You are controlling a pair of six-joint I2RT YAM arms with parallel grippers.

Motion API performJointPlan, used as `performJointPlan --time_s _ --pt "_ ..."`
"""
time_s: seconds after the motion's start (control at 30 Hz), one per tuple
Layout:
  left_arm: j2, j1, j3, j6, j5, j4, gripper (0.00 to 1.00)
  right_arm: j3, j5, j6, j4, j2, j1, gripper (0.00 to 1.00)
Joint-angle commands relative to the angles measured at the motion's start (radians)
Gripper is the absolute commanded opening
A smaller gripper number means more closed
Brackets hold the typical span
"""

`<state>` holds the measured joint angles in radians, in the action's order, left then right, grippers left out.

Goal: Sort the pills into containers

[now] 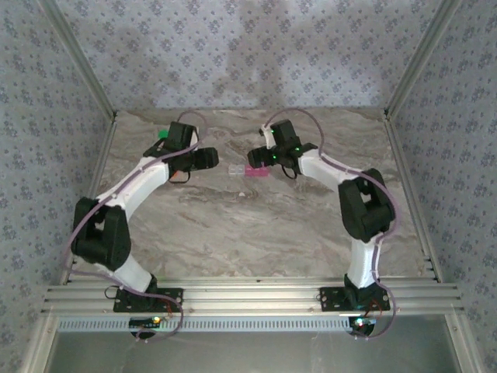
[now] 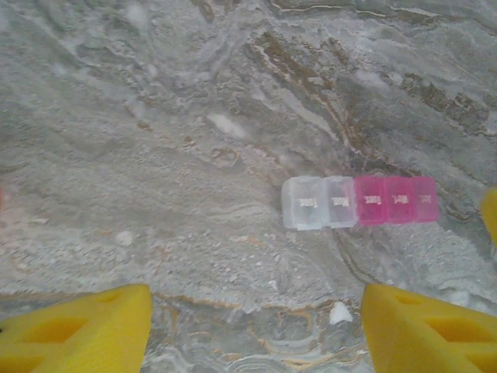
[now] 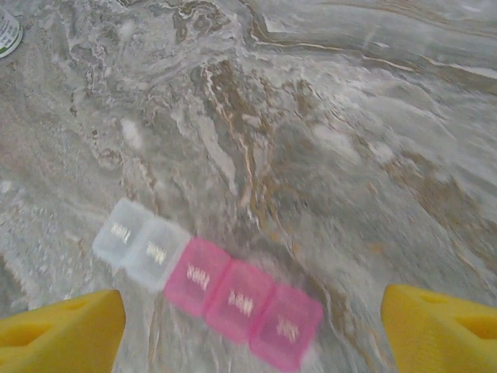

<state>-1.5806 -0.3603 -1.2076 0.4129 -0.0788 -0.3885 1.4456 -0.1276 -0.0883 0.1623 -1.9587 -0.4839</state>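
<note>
Looking down from the top, you find the pill box [image 1: 250, 171] on the table [image 1: 256, 233], just beside the right gripper [image 1: 256, 158], with the left gripper [image 1: 208, 158] near. On the left wrist view, the left fingers [image 2: 85, 330] are spread and hold nothing, and the box lies ahead, toward the right-hand finger. On the right wrist view, the right fingers [image 3: 443, 326] are released too (the box is slanted, just ahead between them).

Table [image 1: 248, 225]: grey-brown marbled top, veined, matte. Pill box [image 2: 359, 201] lies flat on it, out past the middle, well clear of every edge; a strip of two clear compartments, then three pink, lids down, small lettering on each. Small white speck [image 2: 340, 313] near the box. Rim of a round white thing [image 3: 6, 31] sits well apart from it.
</note>
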Motion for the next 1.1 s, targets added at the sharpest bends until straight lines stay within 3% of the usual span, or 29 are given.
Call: performJointPlan --time_s 0.0,0.23,0.47,0.8,1.07 --pt "0.073 -0.008 0.077 -0.008 0.091 0.07 0.71 0.132 -0.108 0.022 0.065 -0.118 0.008 0.87" --pt "0.24 -0.008 0.241 -0.002 0.169 0.185 0.71 0.308 -0.165 0.009 0.154 -0.296 0.002 0.84" --pt "0.322 -0.007 0.323 0.008 0.239 0.262 0.71 0.27 -0.181 -0.005 0.156 -0.305 -0.027 0.85" --pt "0.3 -0.006 0.347 0.054 0.227 0.289 0.71 0.074 -0.176 -0.097 0.147 -0.161 -0.071 0.84" --pt "0.209 -0.007 0.356 0.16 0.159 0.28 0.69 -0.141 -0.141 -0.272 0.072 0.028 -0.149 0.85"
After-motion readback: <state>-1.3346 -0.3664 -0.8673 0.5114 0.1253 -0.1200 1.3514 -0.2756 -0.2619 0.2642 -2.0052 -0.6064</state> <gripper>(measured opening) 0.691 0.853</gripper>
